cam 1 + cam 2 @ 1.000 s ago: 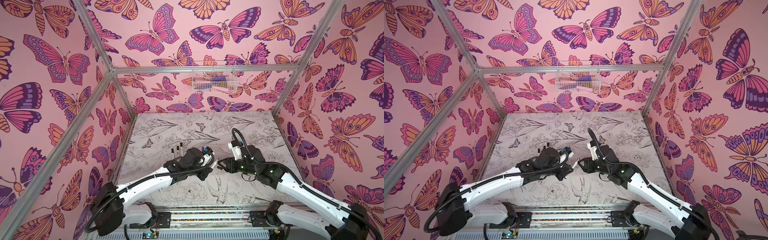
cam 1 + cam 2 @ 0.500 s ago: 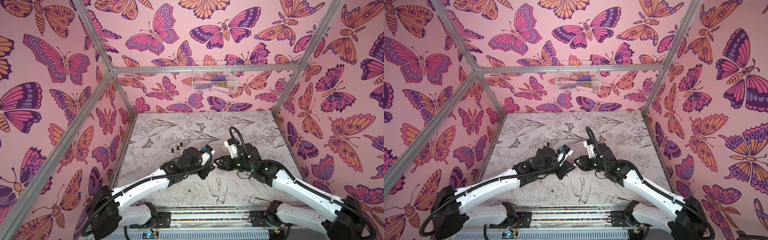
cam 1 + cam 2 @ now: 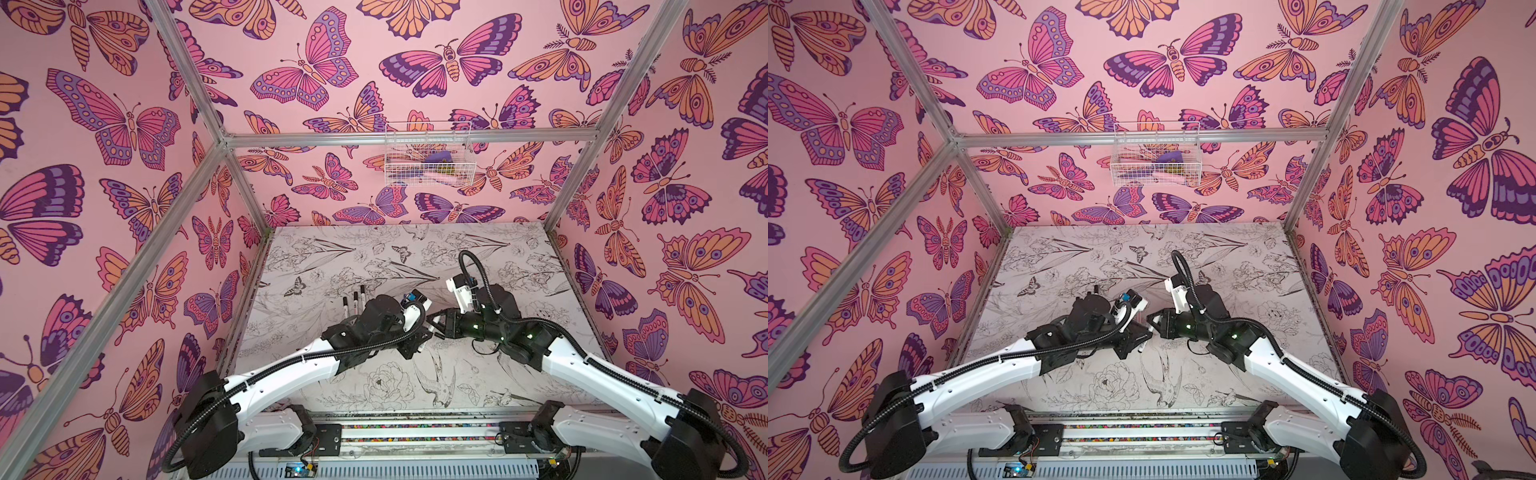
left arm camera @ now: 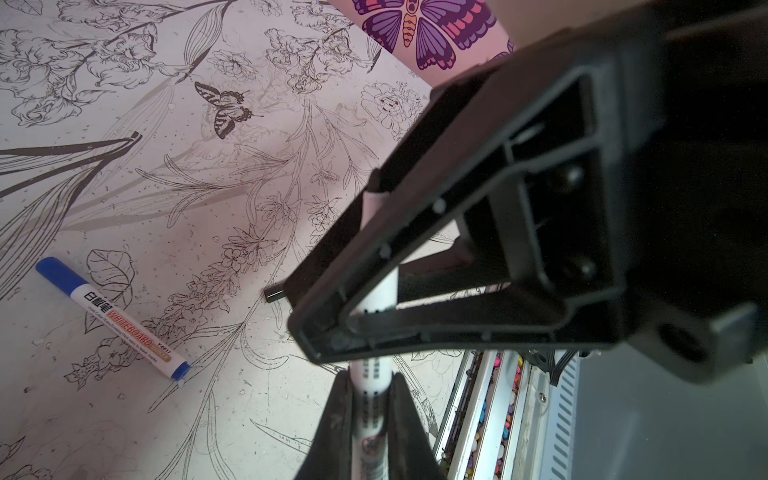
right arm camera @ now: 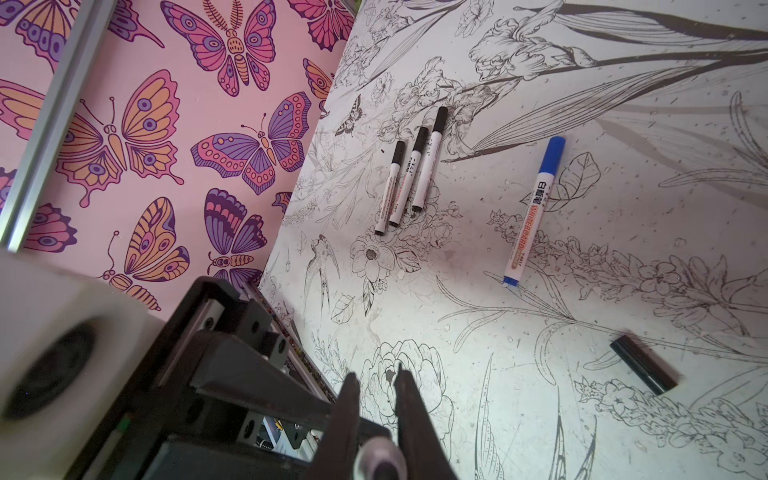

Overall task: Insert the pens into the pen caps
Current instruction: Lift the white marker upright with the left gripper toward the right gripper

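right gripper (image 3: 433, 325): has slid in from the right toward the worktop's middle and now meets the left gripper (image 4: 370, 411)
right jaws: spread wide a second ago, half closed midway, now clamped on the pen (image 4: 377, 297) that the left gripper carries
gap between grippers: clear before, now gone

In a top view we see three pens (image 3: 354, 300) side by side on the table (image 3: 478, 374), left of centre, behind the left arm; mid-table the left gripper (image 3: 419, 340) and right gripper (image 3: 433, 324) meet, both on a held pen (image 4: 371, 376); a lone pen (image 5: 534, 212) lies between the three and a loose cap (image 5: 642, 370)
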`<move>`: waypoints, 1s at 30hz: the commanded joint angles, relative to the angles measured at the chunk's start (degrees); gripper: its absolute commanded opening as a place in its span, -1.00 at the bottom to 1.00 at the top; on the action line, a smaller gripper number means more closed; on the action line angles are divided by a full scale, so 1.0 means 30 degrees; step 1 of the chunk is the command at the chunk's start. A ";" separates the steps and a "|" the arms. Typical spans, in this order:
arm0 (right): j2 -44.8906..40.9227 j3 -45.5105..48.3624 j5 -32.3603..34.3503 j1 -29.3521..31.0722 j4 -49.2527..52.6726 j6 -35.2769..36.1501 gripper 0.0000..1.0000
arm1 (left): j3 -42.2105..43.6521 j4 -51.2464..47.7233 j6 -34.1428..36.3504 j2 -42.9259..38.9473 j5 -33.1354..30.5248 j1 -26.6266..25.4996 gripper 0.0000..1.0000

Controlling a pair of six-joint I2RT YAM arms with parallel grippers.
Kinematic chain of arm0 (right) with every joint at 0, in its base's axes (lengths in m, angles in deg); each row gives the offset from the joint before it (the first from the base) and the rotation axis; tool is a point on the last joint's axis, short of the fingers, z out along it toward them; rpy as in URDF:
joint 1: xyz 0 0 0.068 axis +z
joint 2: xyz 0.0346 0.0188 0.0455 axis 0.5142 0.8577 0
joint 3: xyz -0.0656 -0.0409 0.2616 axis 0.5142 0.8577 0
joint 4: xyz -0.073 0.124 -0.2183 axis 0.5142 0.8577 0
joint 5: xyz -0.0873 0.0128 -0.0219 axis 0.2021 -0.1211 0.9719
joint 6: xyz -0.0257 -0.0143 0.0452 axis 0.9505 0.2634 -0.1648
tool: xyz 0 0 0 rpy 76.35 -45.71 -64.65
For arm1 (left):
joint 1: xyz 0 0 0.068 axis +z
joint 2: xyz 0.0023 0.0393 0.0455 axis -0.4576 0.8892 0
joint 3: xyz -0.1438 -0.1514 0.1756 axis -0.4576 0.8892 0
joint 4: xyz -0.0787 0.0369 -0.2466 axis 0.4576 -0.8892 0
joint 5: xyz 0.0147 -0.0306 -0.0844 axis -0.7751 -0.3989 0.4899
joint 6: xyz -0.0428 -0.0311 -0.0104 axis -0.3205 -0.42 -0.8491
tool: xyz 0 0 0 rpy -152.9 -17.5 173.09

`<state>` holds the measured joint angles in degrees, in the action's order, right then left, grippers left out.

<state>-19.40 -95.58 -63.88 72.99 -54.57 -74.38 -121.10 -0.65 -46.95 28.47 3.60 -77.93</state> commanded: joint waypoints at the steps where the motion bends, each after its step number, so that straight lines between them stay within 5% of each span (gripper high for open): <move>1: -0.0229 -0.0508 -0.0416 -0.0045 -0.0312 -0.0017 -0.81 | 0.0019 0.0333 -0.0484 0.0359 -0.0166 -0.0093 -0.60; 4: -0.0324 -0.0418 -0.0643 -0.0054 -0.0397 -0.0075 -0.85 | -0.0351 0.0317 -0.0324 0.0574 -0.0511 -0.0093 -0.42; 22: -0.0955 -0.0418 -0.0753 -0.0052 0.0076 0.0144 -0.89 | -0.1690 0.0315 -0.0019 0.2318 0.0134 -0.0203 -0.42; 25: -0.0969 -0.0418 -0.0736 -0.0046 0.0157 0.0159 -0.90 | -0.1690 0.0385 -0.0035 0.2270 -0.0002 -0.0210 -0.53; 30: -0.1134 -0.0258 -0.0027 -0.0054 0.0474 0.0071 -0.90 | -0.1497 0.0418 -0.0169 0.1962 -0.0500 -0.0210 -1.00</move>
<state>-21.38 -95.58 -64.21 72.66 -53.98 -74.22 -125.53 0.60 -47.03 34.94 4.56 -79.02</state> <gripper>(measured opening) 0.165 0.154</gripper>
